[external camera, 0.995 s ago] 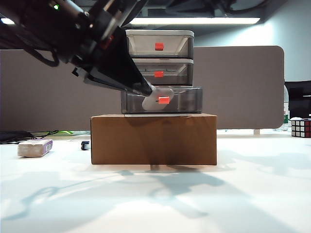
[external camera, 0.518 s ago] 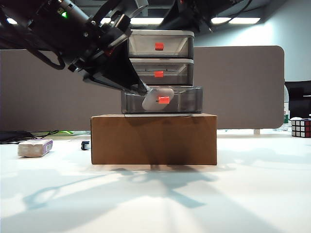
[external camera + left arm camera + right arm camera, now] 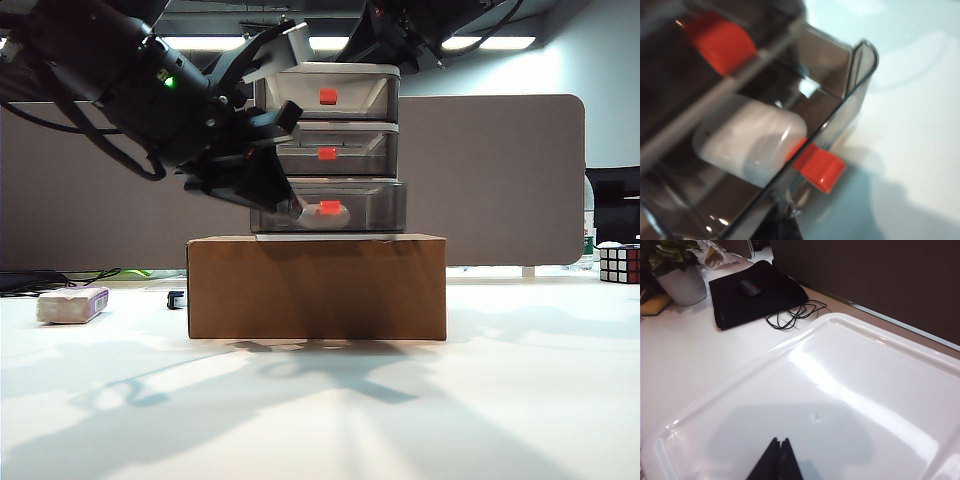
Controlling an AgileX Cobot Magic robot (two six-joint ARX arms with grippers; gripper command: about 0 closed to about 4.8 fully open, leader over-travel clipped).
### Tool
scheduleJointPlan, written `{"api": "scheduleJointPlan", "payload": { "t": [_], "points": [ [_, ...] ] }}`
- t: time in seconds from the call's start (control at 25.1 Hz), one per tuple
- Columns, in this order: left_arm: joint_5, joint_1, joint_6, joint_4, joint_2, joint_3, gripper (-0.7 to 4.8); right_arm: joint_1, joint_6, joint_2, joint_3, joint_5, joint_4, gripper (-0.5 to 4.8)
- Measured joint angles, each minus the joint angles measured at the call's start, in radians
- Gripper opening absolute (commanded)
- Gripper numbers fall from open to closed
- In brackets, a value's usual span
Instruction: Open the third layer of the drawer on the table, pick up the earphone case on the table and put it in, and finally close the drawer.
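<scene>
The drawer (image 3: 330, 110) stands on a cardboard box (image 3: 316, 287). Its third layer (image 3: 375, 207) sticks out a little further than the two drawers above. The earphone case (image 3: 312, 217) lies inside it, showing through the grey front wall. In the left wrist view the case (image 3: 747, 140) rests behind the red-orange handle (image 3: 819, 169). My left gripper (image 3: 296, 212) is shut, its tip against the drawer's front beside the handle. My right gripper (image 3: 779, 442) is shut and empty just over the unit's white top (image 3: 840, 390); its arm (image 3: 405, 30) reaches in from above.
On the table (image 3: 500, 400), a white-and-purple block (image 3: 72, 304) lies at the far left and a Rubik's cube (image 3: 619, 264) at the far right. Behind the unit, the right wrist view shows a black mat with a mouse (image 3: 755, 292) and a plant pot (image 3: 682, 285).
The third layer has slid back towards the unit and the case now lies lower inside it. My left arm has dropped and turned. My right arm has come down over the unit's top.
</scene>
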Motion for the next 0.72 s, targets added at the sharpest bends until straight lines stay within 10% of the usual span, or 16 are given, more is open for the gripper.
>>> {"api": "scheduleJointPlan", "payload": {
  "t": [0.72],
  "points": [
    [-0.114, 0.01, 0.044, 0.264, 0.092, 0.0, -0.06, 0.0, -0.042, -0.002, 0.004, -0.001, -0.026, -0.06]
  ]
}}
